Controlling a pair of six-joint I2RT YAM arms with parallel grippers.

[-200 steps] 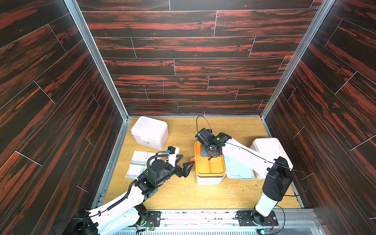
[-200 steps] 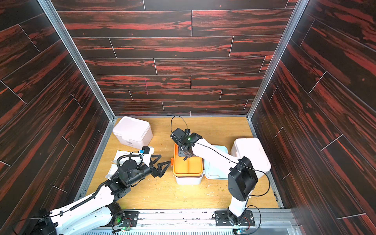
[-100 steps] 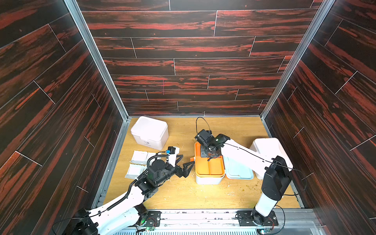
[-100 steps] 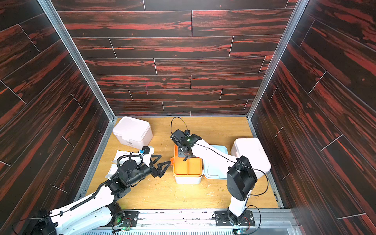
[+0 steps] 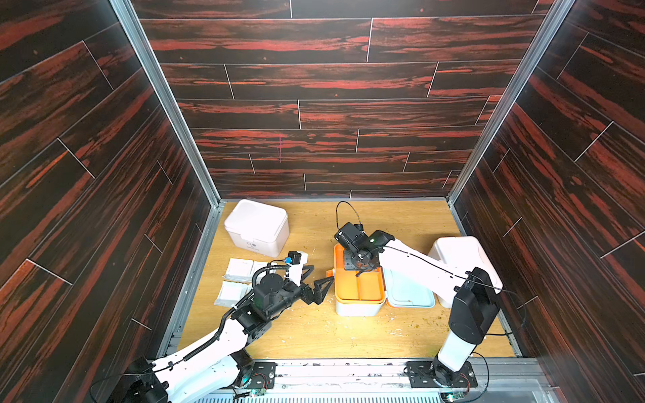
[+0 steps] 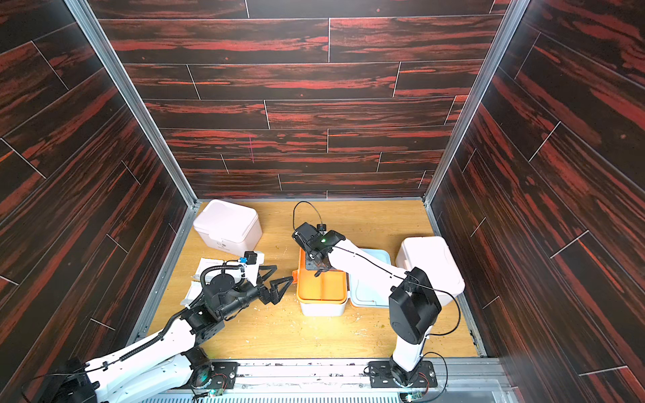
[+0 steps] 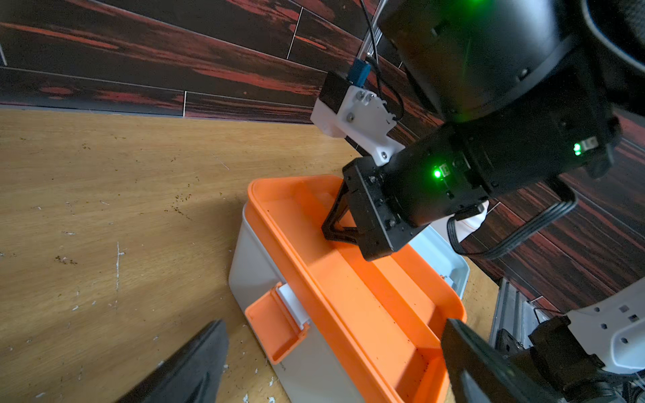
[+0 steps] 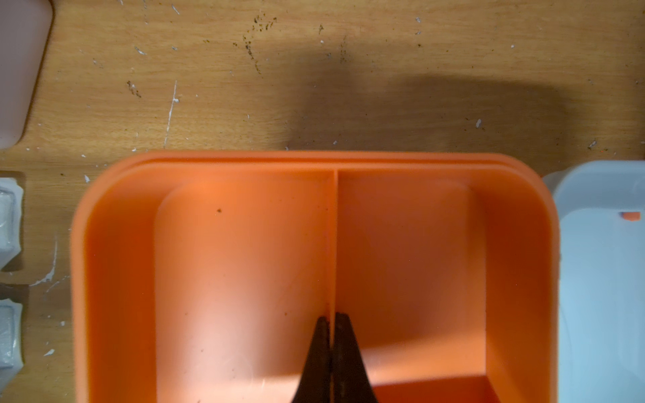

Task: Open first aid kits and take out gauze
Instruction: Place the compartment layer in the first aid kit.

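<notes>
A first aid kit [image 5: 356,308] stands open mid-table, white-bodied with an orange tray [image 5: 359,289] inside; its pale blue lid [image 5: 408,293] lies flat beside it. My right gripper [image 8: 332,317] reaches down into the tray [image 8: 244,261], shut on its thin centre divider [image 8: 335,244]. My left gripper [image 5: 321,274] is open just left of the kit, its fingers either side of the orange latch [image 7: 275,324] without touching. Gauze packets [image 5: 241,270] [image 5: 232,293] lie flat on the table's left side. No gauze shows in the tray.
Two more kits stand closed: a white one [image 5: 256,226] at the back left and another [image 5: 460,254] against the right wall behind my right arm. Dark plank walls close in three sides. Small crumbs dot the wooden table [image 5: 314,331].
</notes>
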